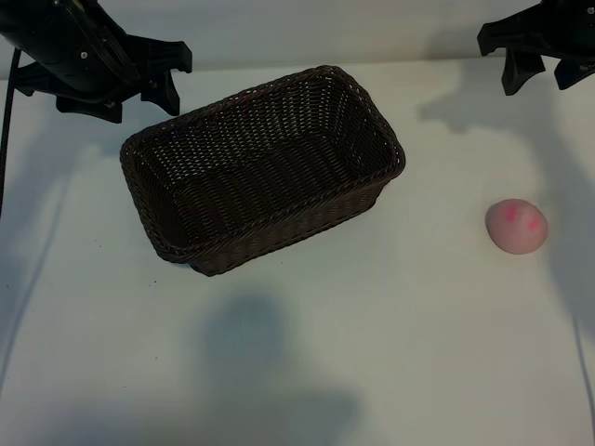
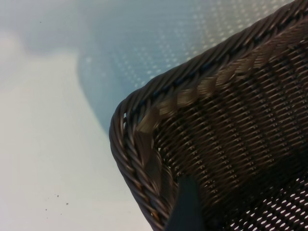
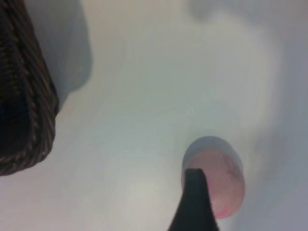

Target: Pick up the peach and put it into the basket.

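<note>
The peach [image 1: 517,226], pale pink with red blotches, lies on the white table at the right, well apart from the basket [image 1: 263,167]. The dark woven basket sits left of centre, turned at an angle, with nothing in it. My right gripper [image 1: 541,74] hangs open at the far right edge, behind the peach and above the table. In the right wrist view one dark finger [image 3: 195,204] overlaps the peach [image 3: 224,185]. My left gripper [image 1: 175,78] stands open at the far left, just behind the basket's corner [image 2: 144,144]; one finger [image 2: 185,207] shows over the weave.
The white table [image 1: 390,353] spreads around the basket and the peach. Soft shadows of the arms fall on its front part and right side. A dark cable [image 1: 7,121] runs down the left edge.
</note>
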`<state>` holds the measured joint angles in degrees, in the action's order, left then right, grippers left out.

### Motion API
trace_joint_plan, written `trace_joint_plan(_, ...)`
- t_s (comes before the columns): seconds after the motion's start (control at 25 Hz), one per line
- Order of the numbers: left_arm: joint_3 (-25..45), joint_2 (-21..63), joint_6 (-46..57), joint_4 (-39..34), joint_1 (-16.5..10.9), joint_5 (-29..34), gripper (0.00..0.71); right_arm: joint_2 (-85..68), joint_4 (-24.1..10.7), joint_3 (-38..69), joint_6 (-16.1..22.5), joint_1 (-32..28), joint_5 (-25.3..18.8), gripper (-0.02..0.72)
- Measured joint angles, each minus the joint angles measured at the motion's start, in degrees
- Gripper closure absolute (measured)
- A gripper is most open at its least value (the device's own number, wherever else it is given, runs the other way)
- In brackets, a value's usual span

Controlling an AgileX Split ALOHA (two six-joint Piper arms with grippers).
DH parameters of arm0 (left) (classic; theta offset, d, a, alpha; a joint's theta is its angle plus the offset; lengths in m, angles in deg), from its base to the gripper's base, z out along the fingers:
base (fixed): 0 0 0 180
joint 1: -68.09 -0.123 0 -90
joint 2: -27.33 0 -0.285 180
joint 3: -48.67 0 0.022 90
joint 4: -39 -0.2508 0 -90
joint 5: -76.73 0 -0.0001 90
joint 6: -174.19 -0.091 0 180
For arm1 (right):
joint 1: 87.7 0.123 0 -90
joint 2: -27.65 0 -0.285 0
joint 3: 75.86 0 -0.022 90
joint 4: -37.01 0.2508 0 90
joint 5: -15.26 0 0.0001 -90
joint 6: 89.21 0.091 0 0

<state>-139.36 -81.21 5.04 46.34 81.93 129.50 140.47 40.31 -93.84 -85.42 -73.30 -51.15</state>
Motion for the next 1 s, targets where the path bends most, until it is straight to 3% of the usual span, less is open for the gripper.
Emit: trace_joint_plan(1.0,0.0,0.0,0.0,0.0,0.0,-1.7,0.131,0.0,0.0,0.0,0.0,0.0,-0.1,0.161)
